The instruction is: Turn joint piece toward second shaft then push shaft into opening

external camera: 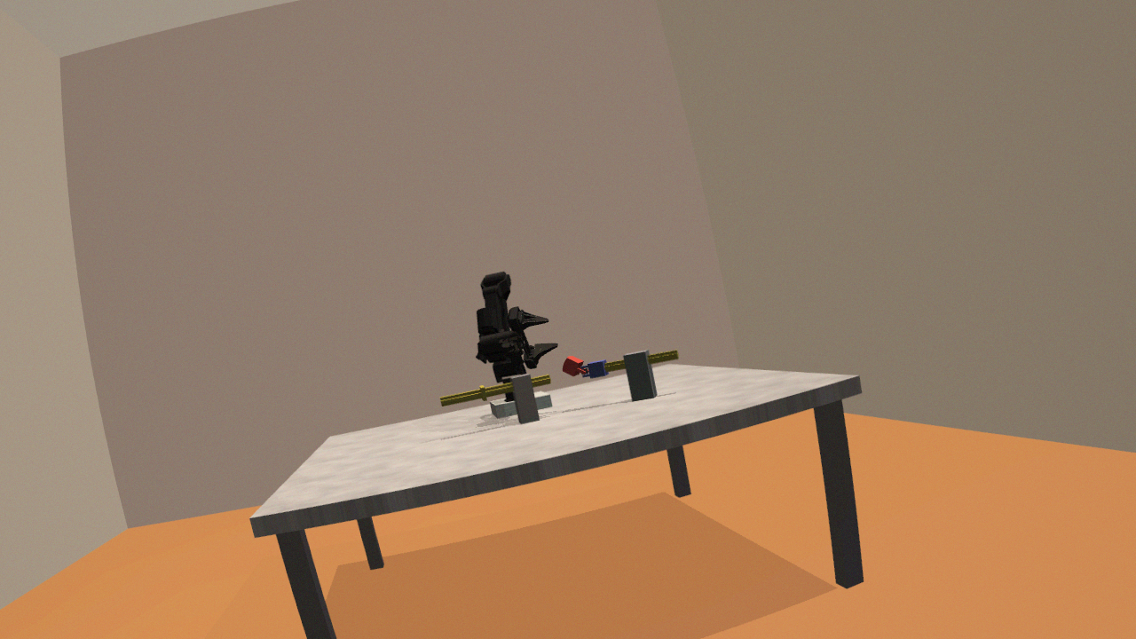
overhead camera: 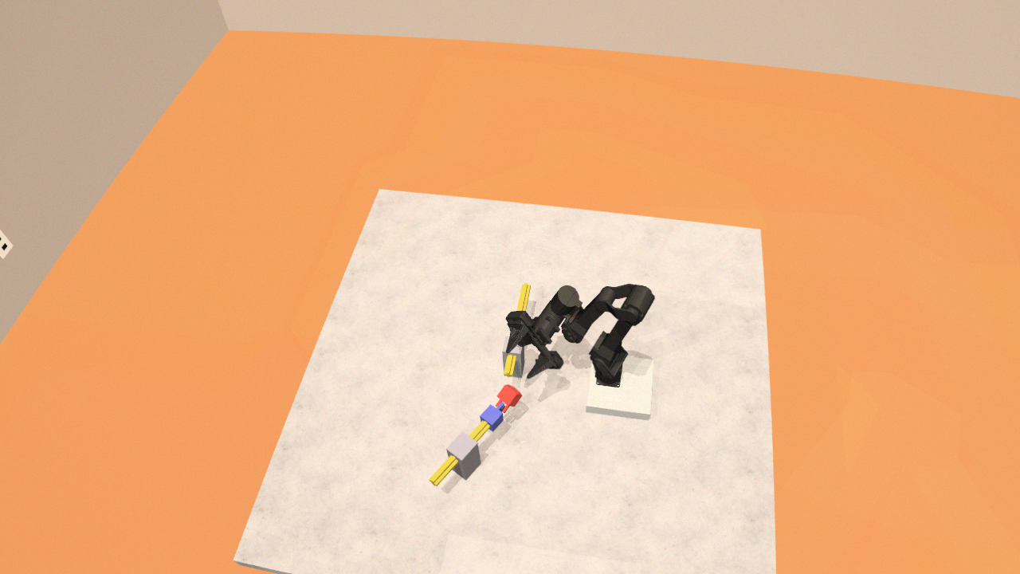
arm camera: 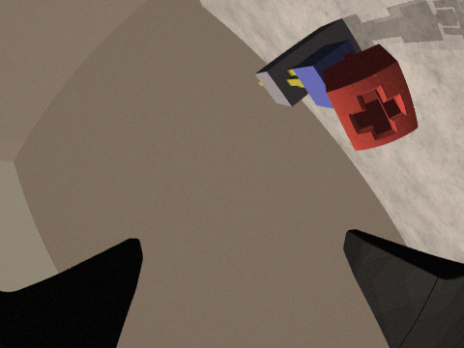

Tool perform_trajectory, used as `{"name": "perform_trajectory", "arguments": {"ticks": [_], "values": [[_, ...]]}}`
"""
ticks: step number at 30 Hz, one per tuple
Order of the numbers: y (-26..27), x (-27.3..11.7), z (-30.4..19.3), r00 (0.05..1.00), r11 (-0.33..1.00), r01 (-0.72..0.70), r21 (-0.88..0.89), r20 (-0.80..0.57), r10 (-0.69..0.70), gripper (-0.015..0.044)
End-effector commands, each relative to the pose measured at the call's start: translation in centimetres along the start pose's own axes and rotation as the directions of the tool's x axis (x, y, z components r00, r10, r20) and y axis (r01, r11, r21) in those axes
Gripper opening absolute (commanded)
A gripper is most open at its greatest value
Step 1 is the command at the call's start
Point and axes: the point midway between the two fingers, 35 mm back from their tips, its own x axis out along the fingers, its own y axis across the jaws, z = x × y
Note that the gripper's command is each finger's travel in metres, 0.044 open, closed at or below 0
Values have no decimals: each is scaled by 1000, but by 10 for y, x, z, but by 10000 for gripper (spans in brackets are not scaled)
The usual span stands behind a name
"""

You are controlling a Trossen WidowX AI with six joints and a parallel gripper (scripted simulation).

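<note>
My gripper (overhead camera: pixel 519 363) (external camera: pixel 552 333) (arm camera: pixel 246 247) is open and empty, above the second shaft and its block. The red joint piece (overhead camera: pixel 509 395) (external camera: pixel 571 365) (arm camera: pixel 344 106) sits beyond the fingers, untouched; its cross-shaped opening shows in the wrist view. It is hinged to a blue part (overhead camera: pixel 491 416) (external camera: pixel 597 368) (arm camera: pixel 314 84) on the first yellow shaft (overhead camera: pixel 443 471) (external camera: pixel 666 357), held by a grey block (overhead camera: pixel 463 446) (external camera: pixel 640 377) (arm camera: pixel 275 89). The red piece is tilted upward. The second yellow shaft (overhead camera: pixel 523 296) (external camera: pixel 461 397) passes through its block (external camera: pixel 524 401); a gap separates its end from the red piece.
The arm's pale base plate (overhead camera: pixel 619 399) (external camera: pixel 501 409) stands right of the shafts in the top view. A small yellow collar (external camera: pixel 482 392) sits on the second shaft behind its block. All stands on the pale table (overhead camera: pixel 677 499) (external camera: pixel 714 405).
</note>
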Motion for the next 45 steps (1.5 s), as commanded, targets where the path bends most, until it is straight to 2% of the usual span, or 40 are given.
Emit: {"name": "perform_trajectory", "arguments": {"ticks": [1, 24, 45], "values": [[-3, 1, 0, 1000, 1000, 3, -4, -4, -3, 440], [44, 32, 45, 993, 983, -61, -171, 93, 78, 440], [61, 66, 83, 966, 943, 69, -324, 259, 18, 440]]}}
